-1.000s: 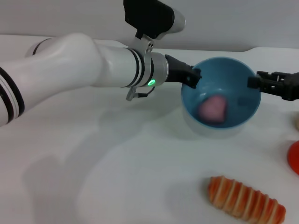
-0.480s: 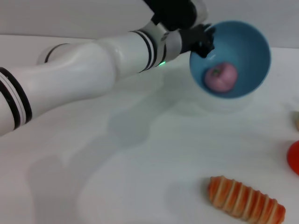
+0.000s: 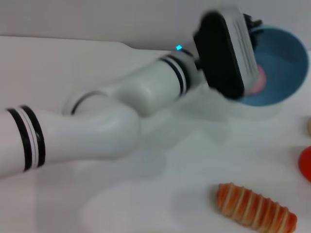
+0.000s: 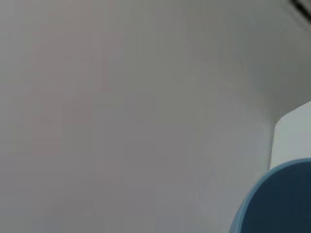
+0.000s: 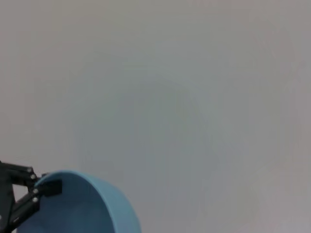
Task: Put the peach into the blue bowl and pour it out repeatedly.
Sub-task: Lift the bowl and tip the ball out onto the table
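Your left gripper (image 5: 36, 187) has the blue bowl (image 3: 282, 68) lifted off the white table (image 3: 160, 194) and tipped over on its side, with the opening turned toward the head camera. In the right wrist view you can see its black fingers (image 5: 48, 186) clamped over the bowl's rim, closed on the wall of the bowl. In the head view the wrist's black-and-grey housing sits in front of that grip and covers the side of the bowl nearest the arm, so you can see only part of the fingers there.

The peach (image 3: 259, 80) is inside the bowl, just past the gripper's hold on the rim. Only a pink sliver shows from behind the wrist housing, lying against the bowl's inner wall on the side closest to the claw. It is not in the fingers.

Below the gripper and well apart from it, the orange-and-white striped loaf (image 3: 255, 208) lies on the table. A red-orange round thing (image 3: 306, 164) sits at the picture's edge, farther out to the right of the claw's position and lower down.

Your right gripper is not visible in any view.

The left wrist view shows only part of the bowl's rim and dark inside against a pale wall.
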Controlling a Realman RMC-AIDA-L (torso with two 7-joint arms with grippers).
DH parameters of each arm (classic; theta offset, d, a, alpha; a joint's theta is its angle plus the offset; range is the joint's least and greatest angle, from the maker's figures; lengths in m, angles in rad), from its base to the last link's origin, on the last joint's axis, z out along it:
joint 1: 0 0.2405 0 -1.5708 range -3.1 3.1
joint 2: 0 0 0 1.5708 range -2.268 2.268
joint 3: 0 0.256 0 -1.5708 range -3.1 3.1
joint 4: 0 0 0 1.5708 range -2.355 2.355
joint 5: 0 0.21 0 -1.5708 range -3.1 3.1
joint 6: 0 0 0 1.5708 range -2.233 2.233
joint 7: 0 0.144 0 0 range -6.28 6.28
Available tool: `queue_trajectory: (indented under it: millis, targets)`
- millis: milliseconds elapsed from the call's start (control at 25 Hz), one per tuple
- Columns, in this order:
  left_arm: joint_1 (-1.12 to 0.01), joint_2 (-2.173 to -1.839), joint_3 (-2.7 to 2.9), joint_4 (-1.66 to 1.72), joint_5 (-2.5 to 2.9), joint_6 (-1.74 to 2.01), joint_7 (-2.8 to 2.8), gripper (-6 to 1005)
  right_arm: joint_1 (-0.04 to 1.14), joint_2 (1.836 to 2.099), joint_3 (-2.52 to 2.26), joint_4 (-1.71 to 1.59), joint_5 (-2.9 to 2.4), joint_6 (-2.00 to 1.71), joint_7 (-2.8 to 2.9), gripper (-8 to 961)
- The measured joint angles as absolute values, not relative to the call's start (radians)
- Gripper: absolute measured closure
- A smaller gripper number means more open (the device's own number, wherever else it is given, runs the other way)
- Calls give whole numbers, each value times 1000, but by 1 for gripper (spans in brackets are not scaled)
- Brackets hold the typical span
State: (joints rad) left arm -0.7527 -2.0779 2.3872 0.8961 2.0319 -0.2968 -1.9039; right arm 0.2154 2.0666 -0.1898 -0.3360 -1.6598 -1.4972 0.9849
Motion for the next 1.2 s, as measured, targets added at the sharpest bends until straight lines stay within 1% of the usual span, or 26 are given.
queue_trajectory:
  millis: [80,160,440,720,1200]
  targets:
    - [-746,-2078,2481,897,2032,-402,-1831,999,221,2066,-188,-319,-1661,-1492,961,455]
    - [-742,-2079,2505,897,2033,-430,-1811,1000,228,2066,-188,-310,-1661,-1491,958,455]
    - [-690,-2078,2550,894,2116,-502,-1763,1000,246,2068,-173,-292,-1657,-1450,956,456]
    - [-646,-2078,2599,865,2191,-563,-1694,999,237,2067,-114,-290,-1625,-1452,955,456]
    - [-596,-2078,2661,865,2361,-668,-1670,1000,243,2069,-103,-276,-1618,-1442,954,457]
